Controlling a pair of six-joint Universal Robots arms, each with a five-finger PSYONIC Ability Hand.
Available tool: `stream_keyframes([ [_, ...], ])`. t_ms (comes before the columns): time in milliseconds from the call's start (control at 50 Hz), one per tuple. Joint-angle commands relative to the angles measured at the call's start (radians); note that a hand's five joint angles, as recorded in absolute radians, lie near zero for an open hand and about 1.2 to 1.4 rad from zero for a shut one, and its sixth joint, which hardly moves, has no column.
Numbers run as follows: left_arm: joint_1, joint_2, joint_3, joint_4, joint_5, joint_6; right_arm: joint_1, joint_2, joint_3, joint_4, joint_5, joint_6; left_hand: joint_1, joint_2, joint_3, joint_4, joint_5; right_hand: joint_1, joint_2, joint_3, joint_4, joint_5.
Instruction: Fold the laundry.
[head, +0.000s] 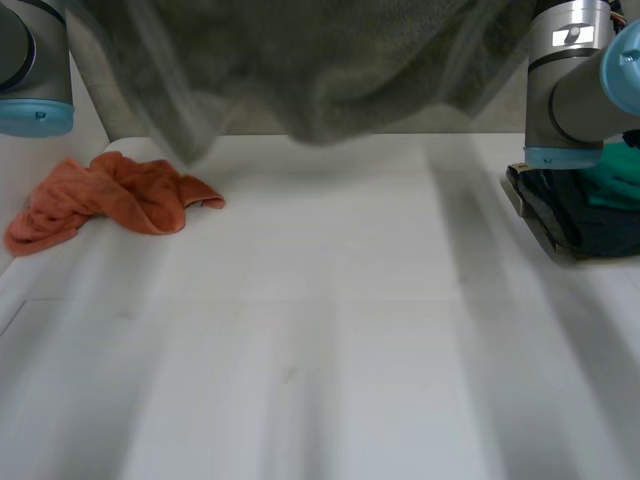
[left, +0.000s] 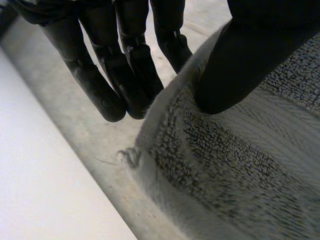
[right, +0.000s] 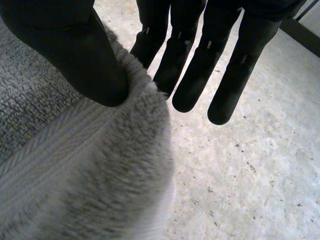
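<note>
A grey towel (head: 320, 70) hangs in the air across the far side of the white table (head: 330, 340), stretched between my two arms. In the left wrist view my left hand (left: 125, 75) pinches the towel (left: 240, 170) near a corner, thumb on top and straight fingers behind the edge. In the right wrist view my right hand (right: 200, 65) pinches another part of the towel's (right: 75, 175) edge the same way, with the thumb pressed onto the pile. The lower hem of the towel hangs just above the tabletop.
A crumpled orange cloth (head: 110, 200) lies on the table at the left. At the right edge sits a dark folded stack with something green on it (head: 590, 215). My left arm (head: 35, 70) and right arm (head: 570, 80) stand at the far corners.
</note>
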Motion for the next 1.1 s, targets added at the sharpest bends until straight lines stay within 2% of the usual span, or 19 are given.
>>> stream_keyframes([
  [20,0.006,-0.002,-0.148,0.007,-0.003,-0.039,-0.019,-0.023,0.138,0.033,-0.062,-0.008,0.226,0.198,0.205,0.198,0.230,0.259,0.215,0.209,0.205,0.238],
  [140,0.012,0.006,-0.375,0.010,0.047,-0.039,-0.017,-0.012,0.256,0.124,-0.100,-0.014,0.226,0.198,0.205,0.198,0.230,0.259,0.215,0.209,0.205,0.238],
  [300,0.020,0.001,-0.668,0.001,0.100,-0.004,-0.023,0.005,0.476,0.260,-0.103,-0.081,0.226,0.198,0.205,0.198,0.230,0.259,0.215,0.209,0.205,0.238],
  [400,0.024,0.032,-0.820,-0.044,0.129,0.103,-0.028,-0.003,0.594,0.406,-0.105,-0.150,0.226,0.198,0.205,0.198,0.230,0.259,0.215,0.209,0.205,0.238],
  [480,0.026,0.062,-0.893,-0.075,0.157,0.157,-0.036,-0.015,0.608,0.543,-0.103,-0.189,0.226,0.198,0.205,0.198,0.230,0.259,0.215,0.209,0.205,0.238],
  [560,0.031,0.081,-0.929,-0.085,0.166,0.189,-0.048,-0.037,0.571,0.692,-0.108,-0.195,0.226,0.198,0.205,0.198,0.230,0.259,0.215,0.209,0.205,0.238],
  [640,0.034,0.085,-0.929,-0.091,0.168,0.195,-0.056,-0.042,0.499,0.792,-0.120,-0.172,0.226,0.198,0.205,0.198,0.230,-0.037,-0.081,-0.087,-0.091,-0.058],
  [800,0.035,0.079,-0.911,-0.092,0.154,0.192,-0.056,0.009,0.395,0.849,-0.125,-0.204,0.226,0.198,0.205,0.198,0.230,-0.390,-0.434,-0.440,-0.444,-0.411],
  [900,0.041,0.072,-0.901,-0.092,0.149,0.191,-0.062,0.047,0.358,0.862,-0.115,-0.270,0.226,0.198,0.205,0.198,0.230,-0.452,-0.496,-0.502,-0.506,-0.473],
  [1100,0.046,0.069,-0.898,-0.095,0.143,0.197,-0.060,0.064,0.329,0.912,-0.117,-0.281,0.226,0.198,0.205,0.198,0.230,-0.511,-0.555,-0.560,-0.565,-0.532],
])
